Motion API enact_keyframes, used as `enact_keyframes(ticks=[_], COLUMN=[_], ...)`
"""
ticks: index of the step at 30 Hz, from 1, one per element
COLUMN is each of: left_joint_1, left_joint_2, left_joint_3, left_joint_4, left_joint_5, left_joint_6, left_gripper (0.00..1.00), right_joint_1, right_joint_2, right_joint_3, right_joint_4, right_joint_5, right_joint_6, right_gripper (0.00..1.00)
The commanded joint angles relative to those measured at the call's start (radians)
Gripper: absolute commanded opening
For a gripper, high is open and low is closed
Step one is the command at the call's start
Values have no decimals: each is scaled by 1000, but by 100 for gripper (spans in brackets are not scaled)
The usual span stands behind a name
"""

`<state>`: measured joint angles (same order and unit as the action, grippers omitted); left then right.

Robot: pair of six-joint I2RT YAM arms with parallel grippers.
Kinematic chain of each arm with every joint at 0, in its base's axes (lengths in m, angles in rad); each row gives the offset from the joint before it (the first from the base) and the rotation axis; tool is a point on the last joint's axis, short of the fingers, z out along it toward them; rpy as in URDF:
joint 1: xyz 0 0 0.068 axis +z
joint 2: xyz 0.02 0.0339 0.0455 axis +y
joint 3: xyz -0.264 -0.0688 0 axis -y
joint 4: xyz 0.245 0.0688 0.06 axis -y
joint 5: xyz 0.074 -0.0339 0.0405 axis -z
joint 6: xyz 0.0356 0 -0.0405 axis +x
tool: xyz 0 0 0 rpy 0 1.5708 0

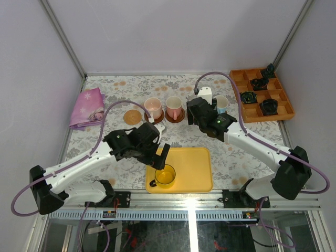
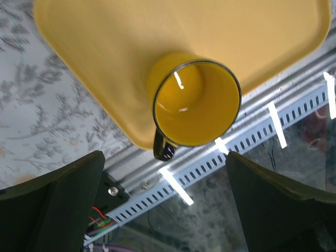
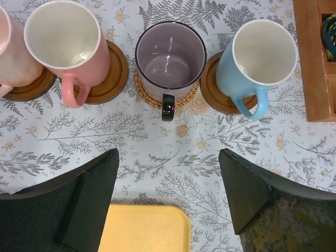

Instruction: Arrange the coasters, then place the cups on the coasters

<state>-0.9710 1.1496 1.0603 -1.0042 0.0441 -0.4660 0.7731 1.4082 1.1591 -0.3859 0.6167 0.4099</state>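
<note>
Upper row, left to right: pale pink cup [image 3: 8, 52], cut by the frame edge; pink cup [image 3: 65, 44]; grey-purple cup [image 3: 170, 55]; light blue cup [image 3: 260, 52]. Each stands on a coaster [image 3: 114, 76]. Orange box [image 3: 312, 63], upper right. Yellow tray [image 3: 144, 228], bottom centre. Right gripper [image 3: 168, 199]: fingers spread, nothing between.

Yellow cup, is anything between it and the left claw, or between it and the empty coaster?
Nothing visible between it and the claw. The open left claw hangs over the yellow cup on the tray. Toward the bare coaster only the left arm blocks the view; the pale pink cup stands right beside that coaster.
</note>
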Motion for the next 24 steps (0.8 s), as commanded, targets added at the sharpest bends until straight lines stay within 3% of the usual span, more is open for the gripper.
enact_keyframes(ticks=[1, 4, 12, 24], left_joint_1=[-93, -145, -234, -251], left_joint_2=[-44, -74, -107, -54], left_joint_3=[-53, -101, -251, -303], left_joint_4=[-36, -27, 71, 211], left_joint_5=[-22, -40, -144, -206], left_joint_6=[-158, -228, -337, -274], left_gripper=[100, 100, 100, 94], right_joint_1=[-6, -6, -7, -7], right_joint_2=[-46, -59, -121, -157], right_joint_3=[-1, -20, -64, -84], right_joint_4=[-10, -5, -3, -25], right_joint_5=[54, 50, 45, 54], right_joint_6=[17, 23, 60, 82], right_gripper=[88, 95, 97, 97])
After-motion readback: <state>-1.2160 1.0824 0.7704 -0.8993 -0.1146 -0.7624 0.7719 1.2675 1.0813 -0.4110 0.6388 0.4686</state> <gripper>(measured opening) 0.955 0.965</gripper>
